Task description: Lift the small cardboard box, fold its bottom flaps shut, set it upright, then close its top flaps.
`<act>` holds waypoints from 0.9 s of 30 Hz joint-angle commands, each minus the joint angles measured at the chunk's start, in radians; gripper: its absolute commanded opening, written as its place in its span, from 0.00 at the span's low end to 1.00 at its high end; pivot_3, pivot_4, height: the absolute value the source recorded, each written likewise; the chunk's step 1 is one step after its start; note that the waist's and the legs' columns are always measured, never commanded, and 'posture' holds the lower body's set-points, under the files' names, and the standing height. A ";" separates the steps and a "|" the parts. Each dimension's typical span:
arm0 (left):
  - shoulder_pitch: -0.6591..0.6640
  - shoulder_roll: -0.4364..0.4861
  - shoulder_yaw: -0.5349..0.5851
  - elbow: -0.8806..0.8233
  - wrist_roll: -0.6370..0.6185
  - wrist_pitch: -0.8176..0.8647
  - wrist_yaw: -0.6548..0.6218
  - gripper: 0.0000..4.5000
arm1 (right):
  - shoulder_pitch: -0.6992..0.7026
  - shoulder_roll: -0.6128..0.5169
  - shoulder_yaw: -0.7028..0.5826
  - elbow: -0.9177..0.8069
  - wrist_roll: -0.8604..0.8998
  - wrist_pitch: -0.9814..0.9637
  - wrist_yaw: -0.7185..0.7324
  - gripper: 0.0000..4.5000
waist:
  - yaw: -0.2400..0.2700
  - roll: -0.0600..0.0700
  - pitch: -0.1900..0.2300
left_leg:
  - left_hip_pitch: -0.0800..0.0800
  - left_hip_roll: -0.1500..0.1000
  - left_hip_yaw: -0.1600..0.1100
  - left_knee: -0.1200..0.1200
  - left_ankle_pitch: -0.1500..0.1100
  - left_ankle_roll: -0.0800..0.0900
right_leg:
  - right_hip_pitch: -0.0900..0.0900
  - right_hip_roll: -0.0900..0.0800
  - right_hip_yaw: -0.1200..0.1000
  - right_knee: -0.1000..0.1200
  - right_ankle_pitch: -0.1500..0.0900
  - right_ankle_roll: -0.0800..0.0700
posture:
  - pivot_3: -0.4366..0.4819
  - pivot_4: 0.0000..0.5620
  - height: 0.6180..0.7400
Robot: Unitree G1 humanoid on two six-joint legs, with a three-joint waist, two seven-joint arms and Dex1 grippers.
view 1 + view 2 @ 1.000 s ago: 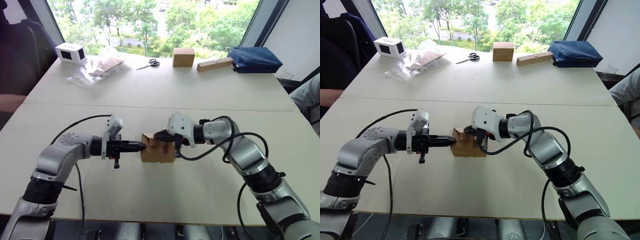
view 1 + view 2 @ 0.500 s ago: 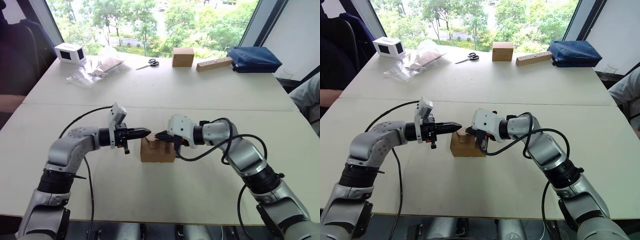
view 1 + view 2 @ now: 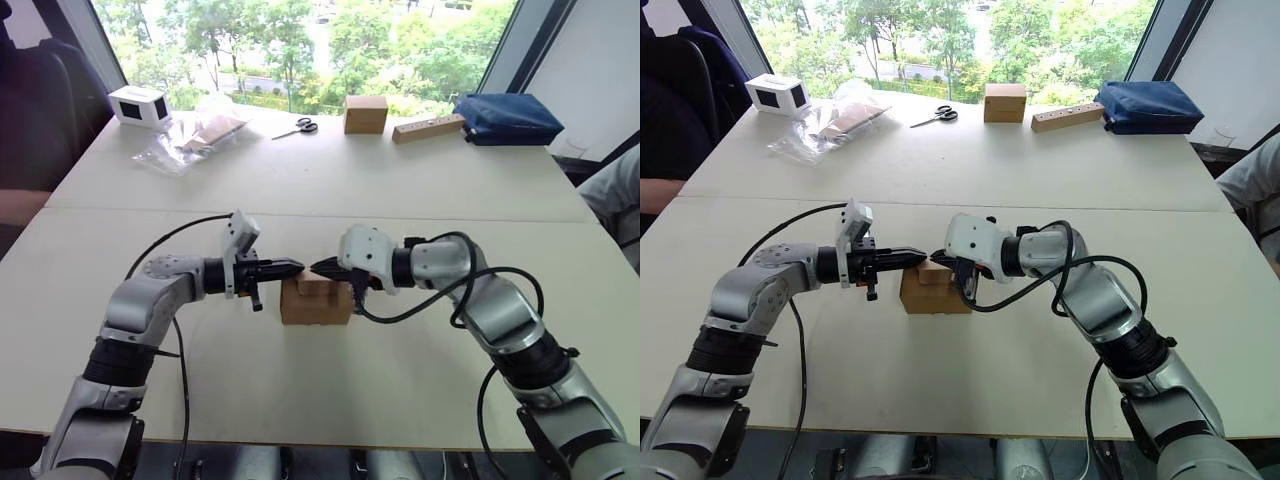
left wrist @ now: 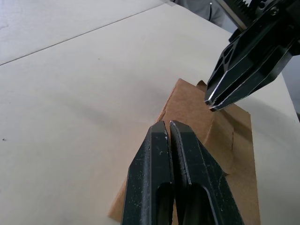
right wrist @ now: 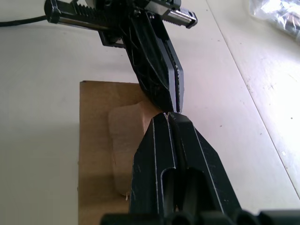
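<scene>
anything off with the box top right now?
Yes. On the small cardboard box, one of the top flaps sits raised and bowed rather than flat, so the top isn't closed. The left gripper and right gripper, jaws shut, hover nearly tip to tip just above it.

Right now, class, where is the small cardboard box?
The small cardboard box sits on the near white table, centre of the head views, directly under the meeting tips of the left gripper and right gripper.
</scene>
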 commanded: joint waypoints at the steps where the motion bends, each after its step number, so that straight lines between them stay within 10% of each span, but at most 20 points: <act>1: -0.007 -0.005 0.001 -0.014 -0.004 0.007 0.006 0.02 | 0.027 -0.026 -0.004 -0.101 0.029 0.017 0.026 0.00 | 0.000 0.000 0.000 | 0.000 0.000 0.000 0.000 0.000 0.000 | 0.000 0.000 0.000 0.000 0.000 0.000 | 0.48 0.27 1.00; 27: -0.020 -0.020 0.015 -0.056 -0.053 0.091 0.051 0.02 | 0.012 -0.036 0.121 -0.023 -0.167 -0.053 0.002 0.00 | 0.000 0.000 0.000 | 0.000 0.000 0.000 0.000 0.000 0.000 | 0.000 0.000 0.000 0.000 0.000 0.000 | 0.48 0.27 1.00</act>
